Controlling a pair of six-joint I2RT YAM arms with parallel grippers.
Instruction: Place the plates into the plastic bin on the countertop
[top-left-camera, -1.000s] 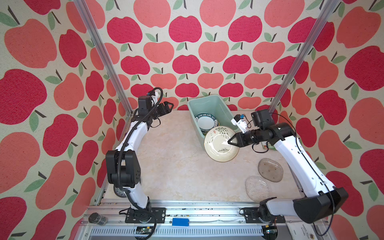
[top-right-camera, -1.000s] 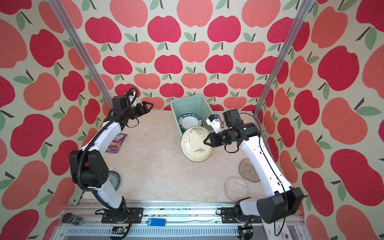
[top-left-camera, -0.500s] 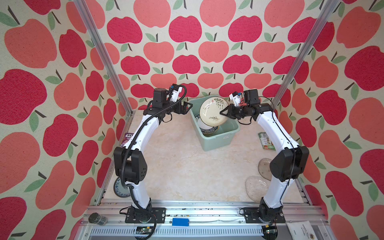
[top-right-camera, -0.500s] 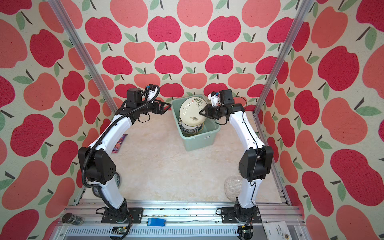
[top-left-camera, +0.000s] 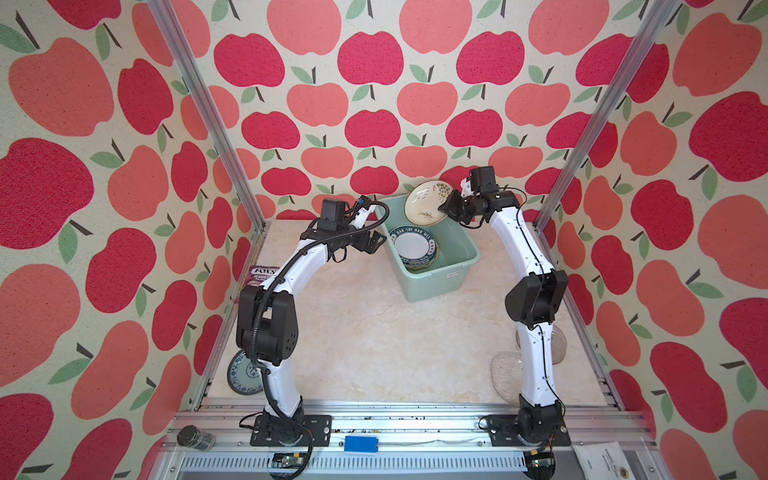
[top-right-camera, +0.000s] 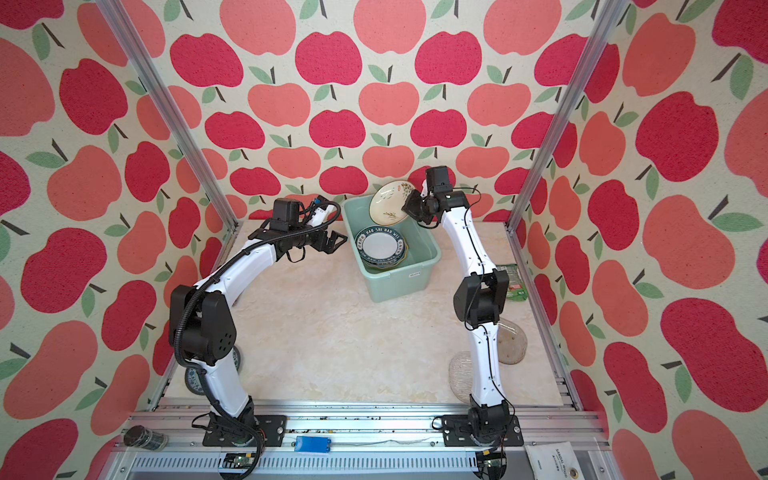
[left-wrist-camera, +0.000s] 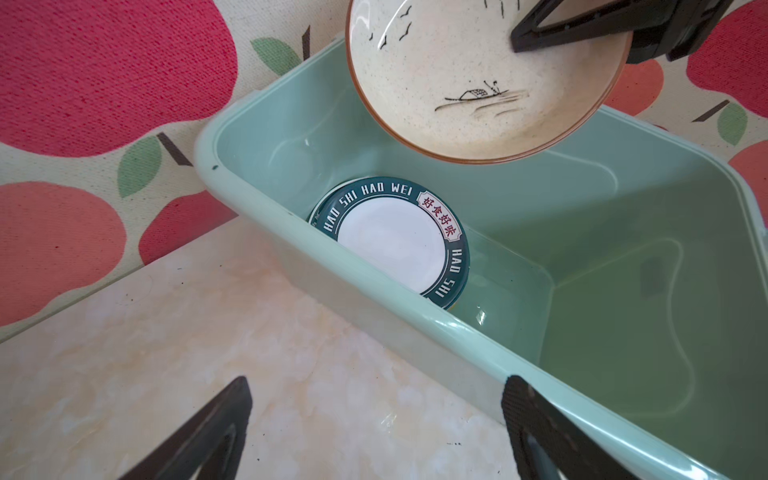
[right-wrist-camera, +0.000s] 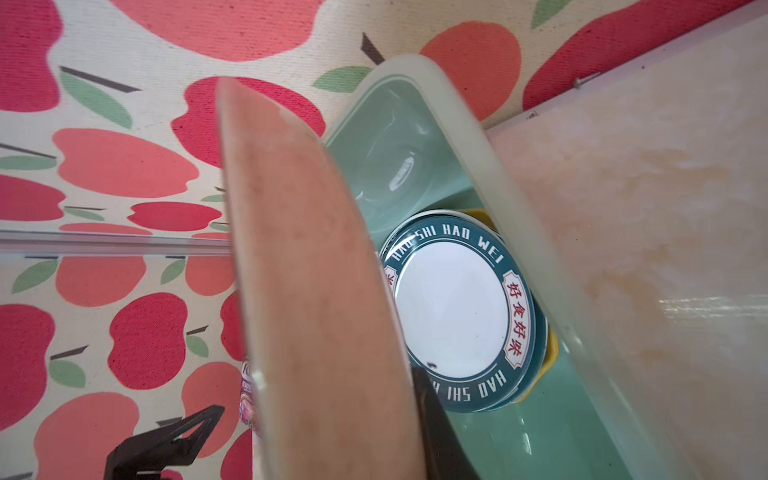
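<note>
Countertop (top-left-camera: 374, 332): one bin (top-left-camera: 436, 282), several plates (top-left-camera: 243, 376); one plate (top-left-camera: 426, 203) aloft.

Apple-print wallpaper (top-left-camera: 370, 62) covers the walls behind two slanting metal posts (top-left-camera: 208, 112). A purple snack packet (top-left-camera: 262, 274) lies by the left wall and a green packet (top-right-camera: 515, 282) by the right. On the front rail (top-left-camera: 415, 419) sit a small dark jar (top-left-camera: 195, 437) and a blue block (top-left-camera: 360, 444). A printed white sheet (top-left-camera: 609, 459) lies at its right end.
</note>
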